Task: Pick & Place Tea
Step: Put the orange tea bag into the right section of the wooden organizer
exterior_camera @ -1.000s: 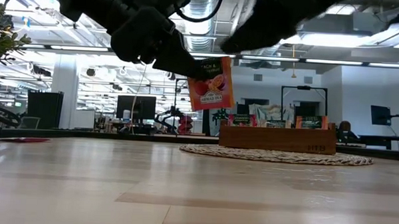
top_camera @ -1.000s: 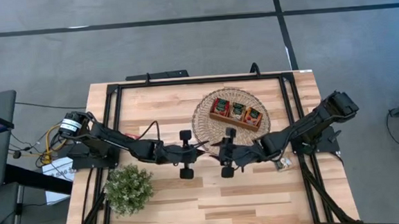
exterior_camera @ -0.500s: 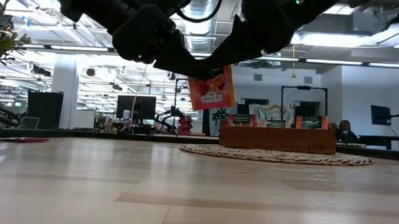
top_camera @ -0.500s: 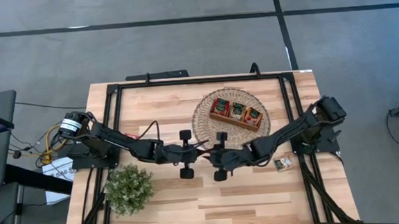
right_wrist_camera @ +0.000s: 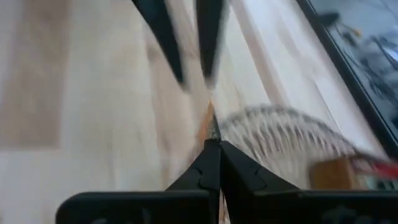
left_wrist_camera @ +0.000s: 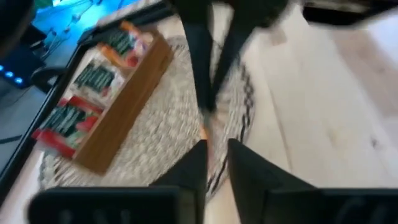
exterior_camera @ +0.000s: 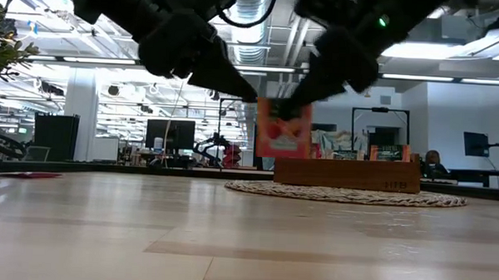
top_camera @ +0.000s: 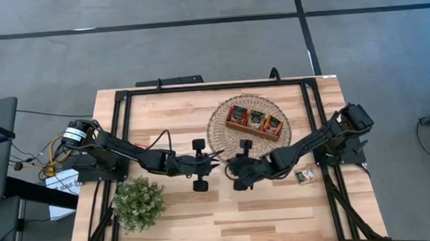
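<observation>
in right gripper (exterior_camera: 294, 108), red tea sachet (exterior_camera: 284, 133)

A wooden table (top_camera: 191, 212) bears a woven mat (top_camera: 219, 128), potted plant (top_camera: 138, 203) and small box (top_camera: 304, 177).

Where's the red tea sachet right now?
In the low view the red tea sachet hangs above the table, pinched in the right pincer, just in front of the wooden tray on the woven mat.

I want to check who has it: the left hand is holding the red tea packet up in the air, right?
Not quite: the right hand is shut on the red tea packet in the air. The low view shows it; the left hand has let go.
</observation>
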### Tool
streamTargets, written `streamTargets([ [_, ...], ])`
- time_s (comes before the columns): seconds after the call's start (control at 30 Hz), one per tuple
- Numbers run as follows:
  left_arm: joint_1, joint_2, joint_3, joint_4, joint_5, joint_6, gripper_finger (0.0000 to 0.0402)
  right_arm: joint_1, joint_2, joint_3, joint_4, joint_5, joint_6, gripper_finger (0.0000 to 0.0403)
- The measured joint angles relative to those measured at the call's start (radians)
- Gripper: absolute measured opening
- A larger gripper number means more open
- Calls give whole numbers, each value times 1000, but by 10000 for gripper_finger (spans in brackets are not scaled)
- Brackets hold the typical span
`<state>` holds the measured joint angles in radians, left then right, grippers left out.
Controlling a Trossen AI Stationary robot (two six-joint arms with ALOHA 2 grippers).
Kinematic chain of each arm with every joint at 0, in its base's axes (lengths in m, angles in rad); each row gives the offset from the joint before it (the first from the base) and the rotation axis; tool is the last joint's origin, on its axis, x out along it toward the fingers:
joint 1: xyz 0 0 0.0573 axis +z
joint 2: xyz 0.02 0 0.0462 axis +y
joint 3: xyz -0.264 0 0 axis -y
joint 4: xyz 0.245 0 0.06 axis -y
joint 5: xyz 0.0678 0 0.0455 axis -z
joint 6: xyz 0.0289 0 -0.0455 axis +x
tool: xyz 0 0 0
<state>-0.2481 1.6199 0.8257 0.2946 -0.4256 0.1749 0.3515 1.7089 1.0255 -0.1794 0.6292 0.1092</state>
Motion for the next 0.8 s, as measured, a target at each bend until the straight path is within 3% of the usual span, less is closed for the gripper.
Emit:
streamTargets([
  [0.1, 0, -12, 0, -49, -65, 1, 92, 1, -62, -56, -56, 42, 61, 0],
  [0.23, 0, -13, 1, -79, -182, 4, 132, 2, -242, -181, -100, 125, 148, 0],
  [0.5, 0, -14, 1, -77, -185, 15, 149, -82, -629, -416, -234, 160, 322, 0],
  [0.63, 0, -14, 1, -76, -182, 18, 149, -153, -704, -476, -268, 151, 328, 0],
  [0.8, 0, -14, 1, -73, -182, 19, 149, -240, -703, -491, -346, 92, 328, 0],
])
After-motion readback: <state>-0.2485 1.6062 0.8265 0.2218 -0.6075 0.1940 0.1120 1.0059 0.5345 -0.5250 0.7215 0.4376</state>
